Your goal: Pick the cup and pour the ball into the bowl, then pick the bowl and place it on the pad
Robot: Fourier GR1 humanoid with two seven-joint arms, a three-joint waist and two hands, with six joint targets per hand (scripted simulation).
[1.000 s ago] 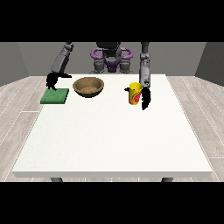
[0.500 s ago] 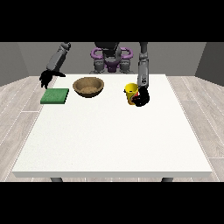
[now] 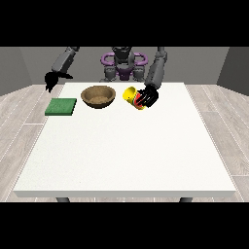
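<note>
Saw a white worktop [image 3: 121,146] filling most of the front view, with the robot small behind its far edge. Found the hand at the view's right [image 3: 148,97] wrapped round the yellow cup [image 3: 132,97], fingers curled over the cup's side where a patch of red showed between them. Noted the cup lifted off the worktop and tipped over, its open mouth turned toward the view's left, toward the bowl [image 3: 98,96]. Could not make out the ball anywhere; too small or hidden to tell whether inside the cup or the bowl.

Found the brown bowl upright on the worktop near the far edge, just beside the tilted cup and apart from it, a narrow gap between the bowl's rim and the cup's mouth. Saw the green pad [image 3: 61,106] lying flat on the worktop at the view's left, near the bowl but not touching it, close to the worktop's left edge.

Found the hand at the view's left [image 3: 50,80] raised in the air beyond the worktop's far left corner, above and behind the pad, holding nothing and touching nothing. Could not tell how that hand was set, open or closed, from this view. Noted the arm above it bent and sloping down from the shoulder toward the view's left.
</note>
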